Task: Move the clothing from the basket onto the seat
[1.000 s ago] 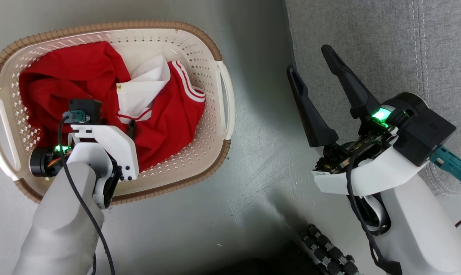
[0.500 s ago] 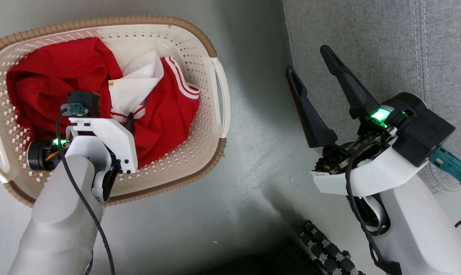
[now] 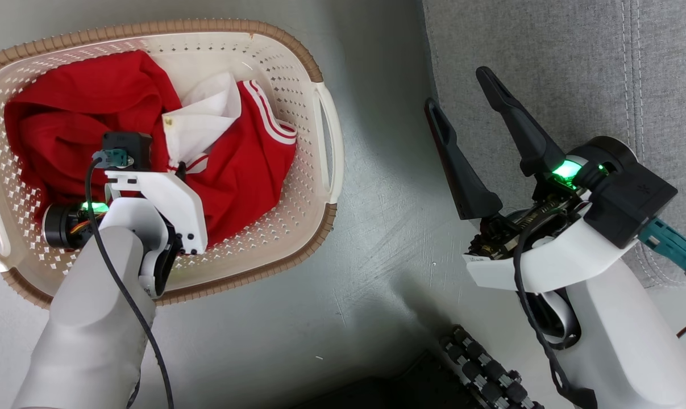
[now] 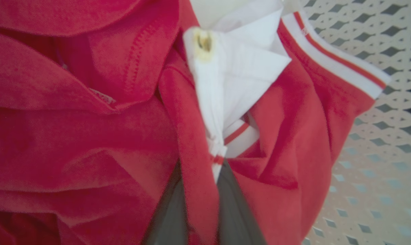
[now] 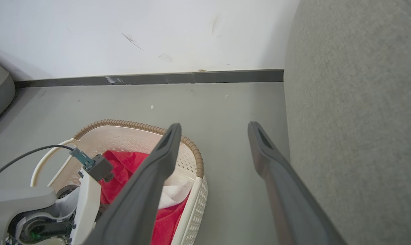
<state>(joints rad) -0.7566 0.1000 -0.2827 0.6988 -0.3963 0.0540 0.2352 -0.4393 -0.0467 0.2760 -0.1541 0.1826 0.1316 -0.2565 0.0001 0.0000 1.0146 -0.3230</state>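
Grasp step: the shirt (image 3: pixel 64 113), in the basket (image 3: pixel 297 57) at upper left, is pinched by the closed left claw (image 4: pixel 202 170), the right claw (image 3: pixel 459 90) spread empty; a lift to the sofa (image 3: pixel 547 57) is likely needed next.

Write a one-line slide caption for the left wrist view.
Left tool pinches a fold of the red-and-white garment inside the perforated basket.

L gripper (image 3: pixel 178 169) in basket (image 3: pixel 300 55) on clothing (image 3: pixel 75 113); R gripper (image 3: pixel 457 87) spread
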